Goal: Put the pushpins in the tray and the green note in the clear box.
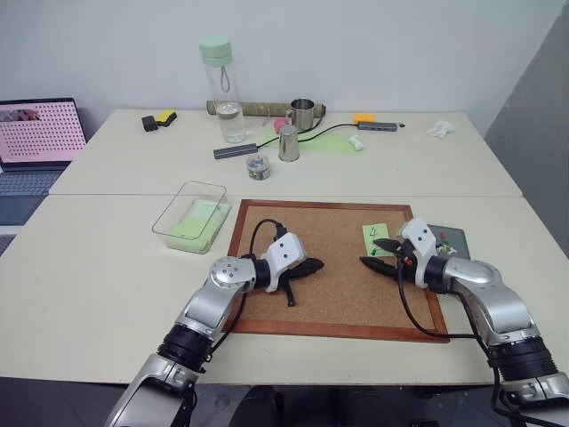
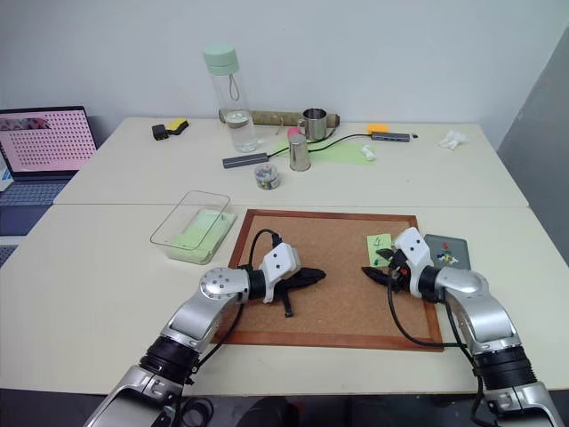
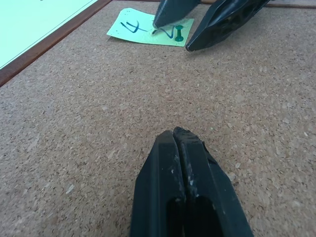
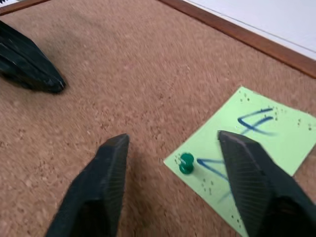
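Your two arms meet over the cork board [image 1: 338, 267], which lies framed in wood on the pale table [image 1: 89, 267], the largest thing in reach. The clear box [image 1: 189, 215] waits just beside the board's left edge, pale green at its bottom, apparently set there for the note's delivery. The tray [image 2: 447, 248] sits off the board's right edge, with a few coloured pushpins [image 2: 444, 258] already lying in it.

Your left gripper [image 1: 313, 264] rests low over the middle of the board, jaws pressed together and empty, seemingly parked clear of the work. Your right gripper [image 4: 170, 148] points in from the right, fingers spread apart and holding nothing, straddling the last green pushpin [image 4: 186, 163].

That pin stands upright at the corner of the green note [image 4: 247, 153], likely the reason the slip has not gone to the box. The note is a small light-green rectangle with dark blue handwritten marks, lying flat near the board's right edge. You will probably need to pull the pin first, then lift the paper.
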Robot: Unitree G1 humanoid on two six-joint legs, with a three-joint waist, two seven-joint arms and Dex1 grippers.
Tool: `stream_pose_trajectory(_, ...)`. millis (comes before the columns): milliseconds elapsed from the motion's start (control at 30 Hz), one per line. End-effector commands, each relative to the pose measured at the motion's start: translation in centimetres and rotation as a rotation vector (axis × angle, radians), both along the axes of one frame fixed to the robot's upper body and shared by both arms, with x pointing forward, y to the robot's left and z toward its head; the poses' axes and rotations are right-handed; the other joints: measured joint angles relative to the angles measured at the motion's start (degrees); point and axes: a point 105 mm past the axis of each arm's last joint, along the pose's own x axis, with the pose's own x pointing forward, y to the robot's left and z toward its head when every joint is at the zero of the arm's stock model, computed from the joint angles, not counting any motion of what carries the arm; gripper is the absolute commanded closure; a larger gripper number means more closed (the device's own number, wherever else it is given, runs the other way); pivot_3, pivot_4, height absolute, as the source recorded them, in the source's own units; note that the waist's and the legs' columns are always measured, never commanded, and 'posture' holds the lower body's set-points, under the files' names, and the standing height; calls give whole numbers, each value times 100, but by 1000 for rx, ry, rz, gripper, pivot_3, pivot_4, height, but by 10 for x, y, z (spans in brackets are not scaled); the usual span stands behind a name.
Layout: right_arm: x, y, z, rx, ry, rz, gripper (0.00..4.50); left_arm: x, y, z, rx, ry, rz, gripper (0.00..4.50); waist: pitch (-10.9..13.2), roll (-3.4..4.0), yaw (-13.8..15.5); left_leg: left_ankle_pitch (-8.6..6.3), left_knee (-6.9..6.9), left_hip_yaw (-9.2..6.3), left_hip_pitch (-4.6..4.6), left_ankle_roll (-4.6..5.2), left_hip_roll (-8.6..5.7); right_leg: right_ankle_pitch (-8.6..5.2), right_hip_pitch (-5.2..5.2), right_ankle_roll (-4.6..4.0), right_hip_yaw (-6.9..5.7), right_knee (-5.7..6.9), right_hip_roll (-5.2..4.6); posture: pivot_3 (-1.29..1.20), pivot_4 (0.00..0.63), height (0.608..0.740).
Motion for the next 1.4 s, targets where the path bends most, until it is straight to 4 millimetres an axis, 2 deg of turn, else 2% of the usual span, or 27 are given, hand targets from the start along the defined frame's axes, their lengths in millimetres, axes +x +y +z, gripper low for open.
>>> stream_pose_trajectory(33, 4, -3, 15, 29, -65, 6, 2683, -11, 14, -36, 102, 121, 27, 4500, 0, 0, 0, 0, 0, 0, 0, 0, 0, 0, 0, 0, 0, 0, 0, 0, 150, 740)
stream_pose_trajectory(167, 3, -3, 13, 52, -54, 8, 3599, -13, 14, -37, 103, 125, 28, 4500, 0, 0, -3, 0, 0, 0, 0, 0, 0, 0, 0, 0, 1, 0, 0, 0, 150, 740)
stream_pose_trajectory(333, 2, -3, 12, 69, -49, 9, 4485, -14, 14, -37, 105, 128, 28, 4500, 0, 0, -6, 0, -2, 0, 0, 0, 1, 0, -2, 0, 1, 0, 1, 0, 150, 740)
stream_pose_trajectory(500, 1, 0, 16, 78, -62, 20, 4485, -14, 15, -38, 104, 131, 35, 4500, 0, 0, -6, 0, -2, 0, -1, 0, 1, 0, -2, 0, 1, 0, 1, 0, 150, 740)
stream_pose_trajectory(833, -6, 7, 50, 63, -164, 87, 4485, -11, 9, -36, 56, 144, 60, 4500, 0, 0, 1, 0, -2, -1, -3, 0, 1, 0, -4, 0, 1, 0, 1, 0, 150, 740)
stream_pose_trajectory(933, -8, 9, 59, 45, -196, 107, 4485, -5, 7, -26, 5, 146, 86, 4500, 0, 0, 6, 0, 0, 0, -2, 0, 0, 0, -1, 0, 0, -1, -1, 0, 150, 740)
stream_pose_trajectory(1067, -10, 11, 66, -14, -255, 137, 4485, 5, 8, 7, -167, 187, 143, 4500, 2, -2, 5, 0, 0, -1, -3, 0, 0, 0, -2, 0, -1, 1, -1, 0, 150, 740)
stream_pose_trajectory(1233, -11, 14, 70, -105, -350, 170, 4500, 8, 6, 53, -455, 329, 169, 3613, 12, -10, -6, 0, 2, -4, -19, 0, 1, 0, -18, 0, -5, 3, 0, 0, 150, 740)
stream_pose_trajectory(1400, -12, 19, 76, -160, -450, 196, 4500, 7, 2, 73, -622, 450, 175, 2638, 19, -19, 4, 1, 6, -13, -30, -3, 0, 0, -21, 0, -11, -2, 0, 0, 150, 740)
